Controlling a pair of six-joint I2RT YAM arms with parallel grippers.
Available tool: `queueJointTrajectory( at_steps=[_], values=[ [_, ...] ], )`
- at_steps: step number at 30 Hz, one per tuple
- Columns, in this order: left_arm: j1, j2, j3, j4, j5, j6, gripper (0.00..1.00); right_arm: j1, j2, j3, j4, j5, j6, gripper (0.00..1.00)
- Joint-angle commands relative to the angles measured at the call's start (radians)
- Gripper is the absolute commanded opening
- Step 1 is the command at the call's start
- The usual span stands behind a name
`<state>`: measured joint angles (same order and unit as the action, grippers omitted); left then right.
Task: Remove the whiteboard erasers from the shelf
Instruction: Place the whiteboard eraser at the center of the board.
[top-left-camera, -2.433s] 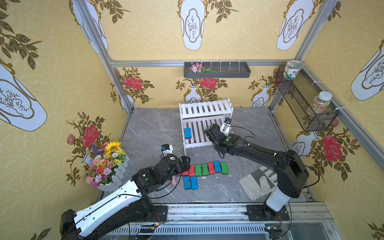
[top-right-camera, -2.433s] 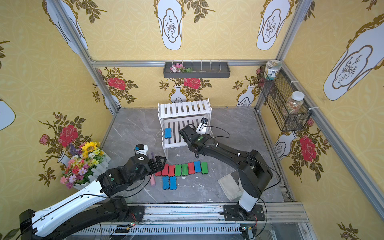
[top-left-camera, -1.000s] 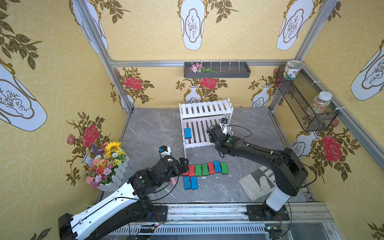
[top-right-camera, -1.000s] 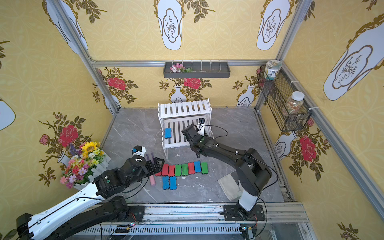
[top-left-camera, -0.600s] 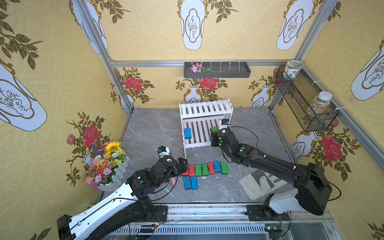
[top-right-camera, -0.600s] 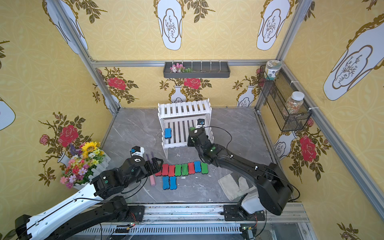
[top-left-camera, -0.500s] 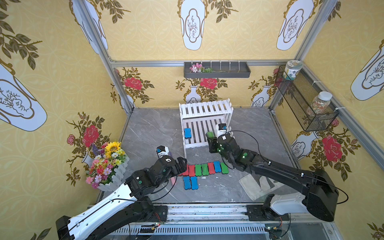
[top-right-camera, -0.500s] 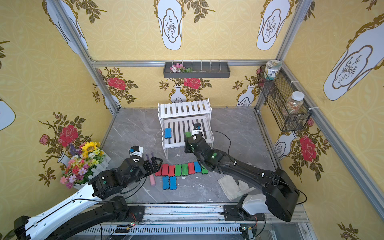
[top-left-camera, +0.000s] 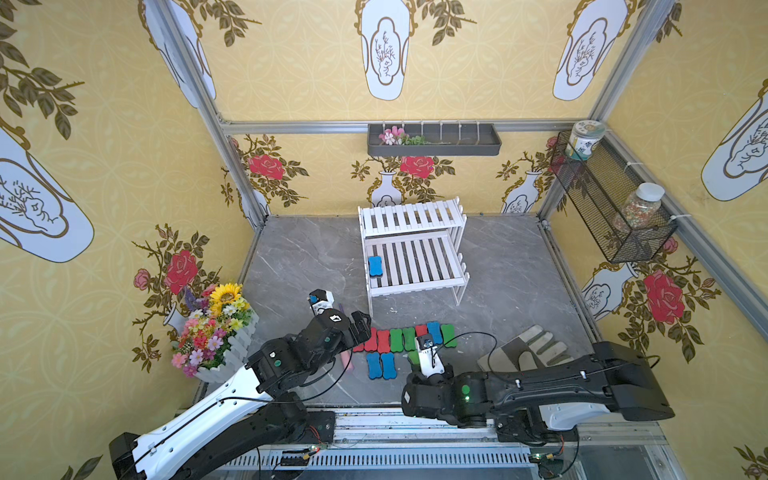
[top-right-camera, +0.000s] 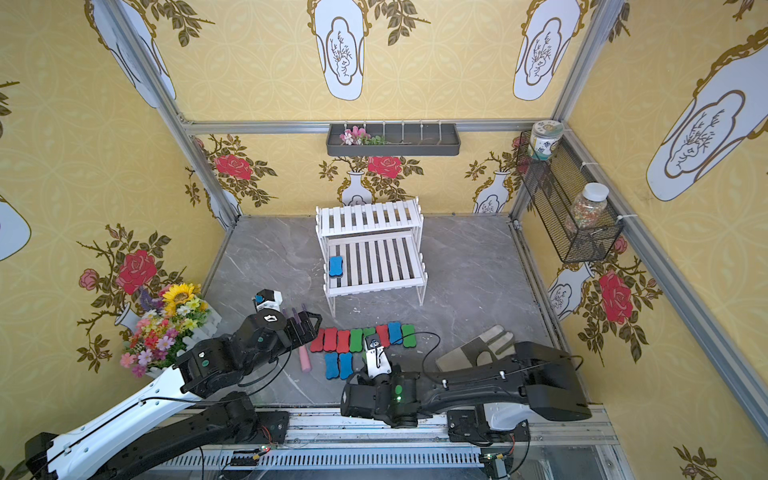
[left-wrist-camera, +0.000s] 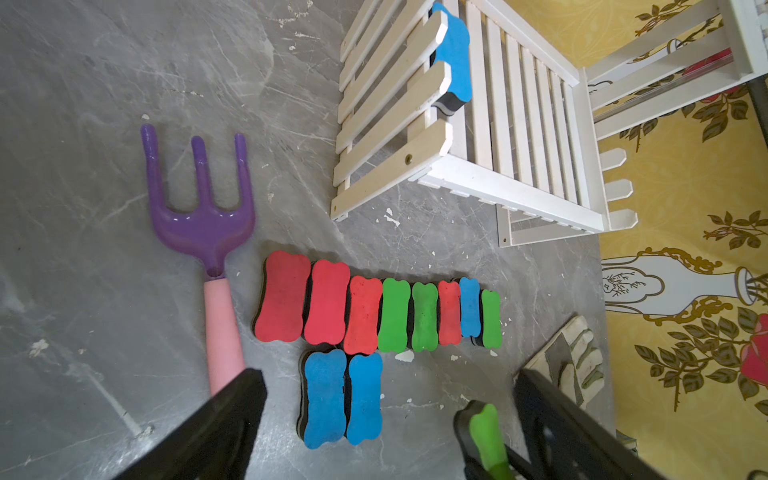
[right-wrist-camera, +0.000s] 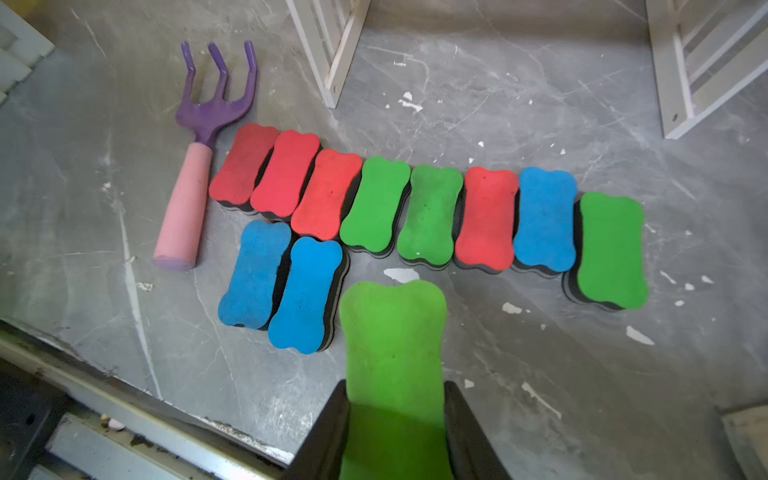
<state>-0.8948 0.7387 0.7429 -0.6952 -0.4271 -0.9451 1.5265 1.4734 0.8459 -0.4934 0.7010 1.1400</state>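
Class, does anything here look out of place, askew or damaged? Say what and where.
White flecks litter the grey floor near the shelf, like chipped paint. The end green eraser sits out of line with its row.

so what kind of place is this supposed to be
Probably a staged robot test booth dressed as a home corner, not a real room: wallpapered panels in a metal frame, the left arm and right arm mounted on a rail at the front, and props like the flower basket and shelf.
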Motion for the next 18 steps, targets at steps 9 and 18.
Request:
queueJointTrajectory(
  at_steps=[9, 18],
  values=[
    [0.002, 0.002, 0.060, -0.063, -0.028, 0.034, 0.99, -0.047, 0.164, 0.004, 0.089, -0.082, 0.042, 0.29],
    [0.003, -0.041, 0.121, -0.136, -0.058, 0.033, 0.99, -0.048, 0.249, 0.017, 0.177, -0.134, 0.000, 0.29]
  ],
)
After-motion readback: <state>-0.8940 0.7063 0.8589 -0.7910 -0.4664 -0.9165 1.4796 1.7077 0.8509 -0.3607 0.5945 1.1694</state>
